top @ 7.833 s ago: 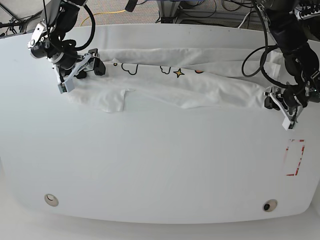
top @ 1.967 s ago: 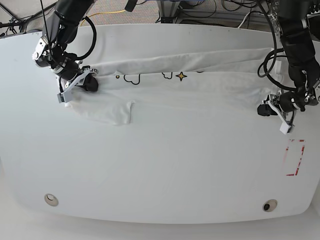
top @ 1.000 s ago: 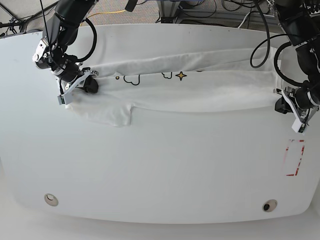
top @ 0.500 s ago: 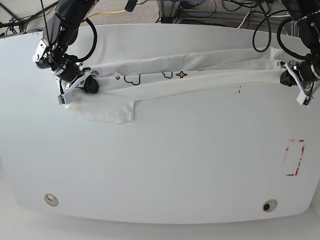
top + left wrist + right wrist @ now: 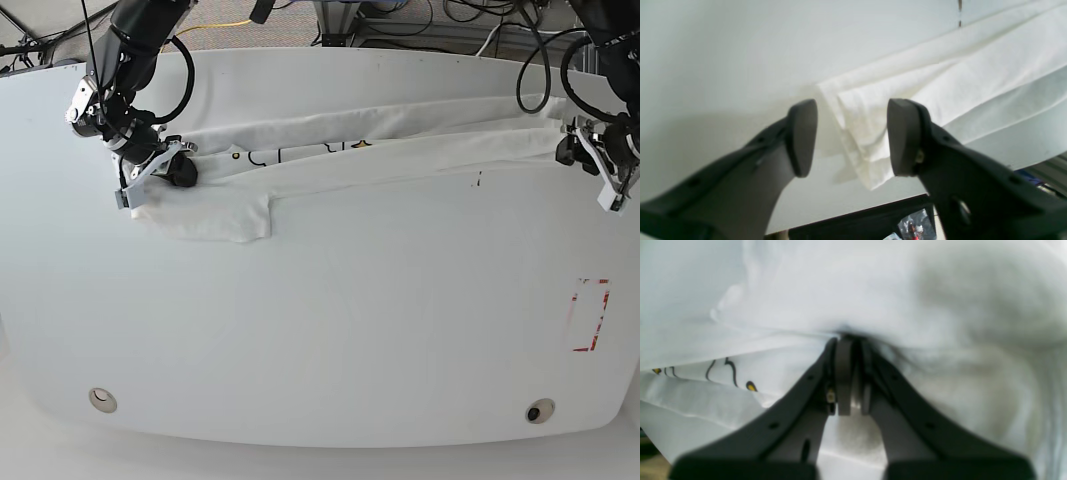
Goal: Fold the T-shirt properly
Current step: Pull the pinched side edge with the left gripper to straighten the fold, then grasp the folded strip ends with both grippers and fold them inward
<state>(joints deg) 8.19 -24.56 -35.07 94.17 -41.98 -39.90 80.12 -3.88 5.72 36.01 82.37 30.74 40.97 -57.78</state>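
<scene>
Across the far half of the table [image 5: 320,330], the T-shirt [image 5: 400,150] lies as a long folded band, its long axis running side to side between the two arms. At its left end in the base view, the right gripper [image 5: 160,172] is clamped tight on the cloth beside the sleeve. At the opposite end, the left gripper [image 5: 850,136] hovers with its jaws apart, holding nothing, the shirt's folded corner lying loose between them.
</scene>
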